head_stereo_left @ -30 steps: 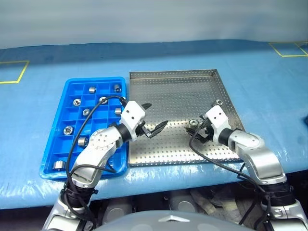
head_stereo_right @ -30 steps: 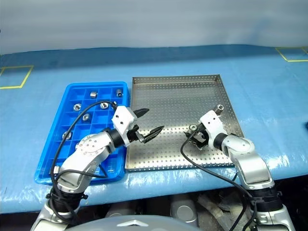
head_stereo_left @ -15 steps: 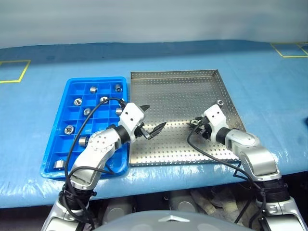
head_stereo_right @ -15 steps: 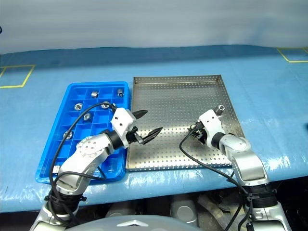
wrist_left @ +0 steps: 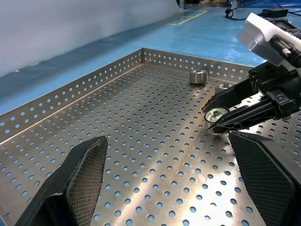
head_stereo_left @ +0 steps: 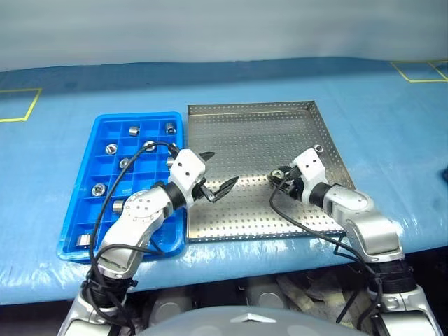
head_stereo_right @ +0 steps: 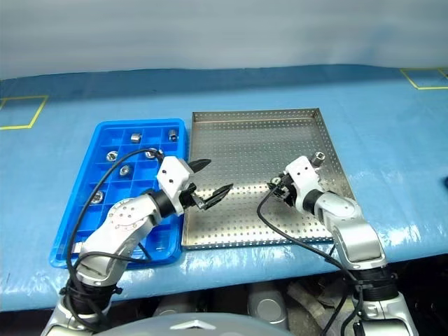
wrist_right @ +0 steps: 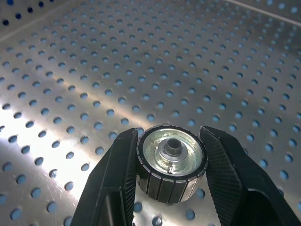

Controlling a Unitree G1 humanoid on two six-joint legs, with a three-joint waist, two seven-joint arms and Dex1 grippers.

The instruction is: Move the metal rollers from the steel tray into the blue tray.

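Metal roller (wrist_right: 171, 162) clamped between right gripper (wrist_right: 170, 174) fingers

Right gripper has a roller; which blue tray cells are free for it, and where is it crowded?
Blue tray: the near-right cells beside the left arm look bare, as do some cells along its left edge. Rollers crowd the far rows. The left gripper, open, hangs by the tray's right rim, in the right gripper's path.

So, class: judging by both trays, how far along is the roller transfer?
Done: several rollers sit in the blue tray. In hand: the right gripper, jaws closed on a roller. Left: another roller on the steel tray; the left gripper waits open.
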